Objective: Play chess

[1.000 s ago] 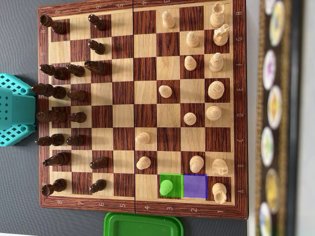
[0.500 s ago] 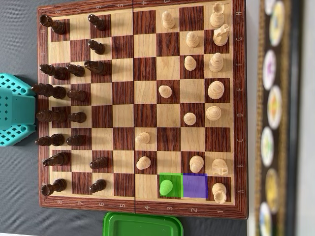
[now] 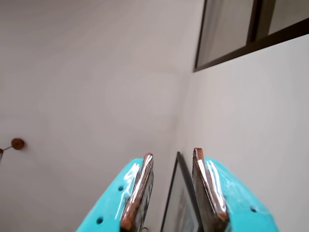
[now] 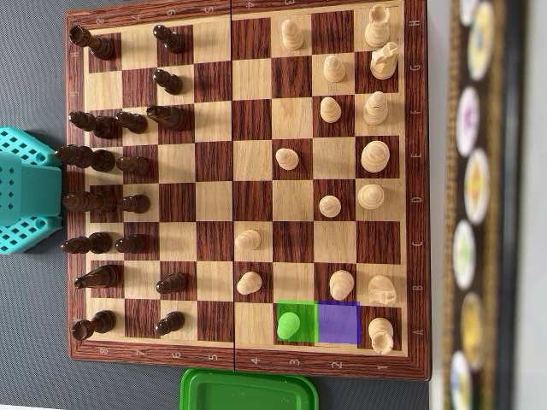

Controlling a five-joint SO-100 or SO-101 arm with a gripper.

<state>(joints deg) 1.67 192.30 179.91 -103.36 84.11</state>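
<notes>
Wooden and two-toned, the chessboard (image 4: pixel 248 192) fills most of the overhead view, laid flat on a grey surface so that every square can be reached from above. Dark pieces (image 4: pixel 102 158) are crowded along its left side in that view and light pieces (image 4: pixel 374 155) are spread over the right half, as would be expected in a game already some moves in. A green lid or container (image 4: pixel 248 391) is seen just below the board's lower edge, possibly kept there for captured pieces, though this is only a guess.

At the left edge of the overhead view the teal arm (image 4: pixel 26 190) is parked just off the board, beside the dark ranks, so that nothing on the squares is disturbed. In the wrist view only walls and a dark frame are shown beyond the gripper (image 3: pixel 172 155), which suggests the camera is tilted up and away from the board. Its two teal, tape-padded jaws are held apart with nothing between them.

Two neighbouring squares in the bottom row are marked: a green-tinted square (image 4: pixel 296 322) and, touching it on the right, a purple-tinted square (image 4: pixel 338 322). A green-tinted pawn (image 4: pixel 289 325) stands upright on the green one. The marking is judged to name the piece to be lifted and its destination; no approach has begun.
</notes>
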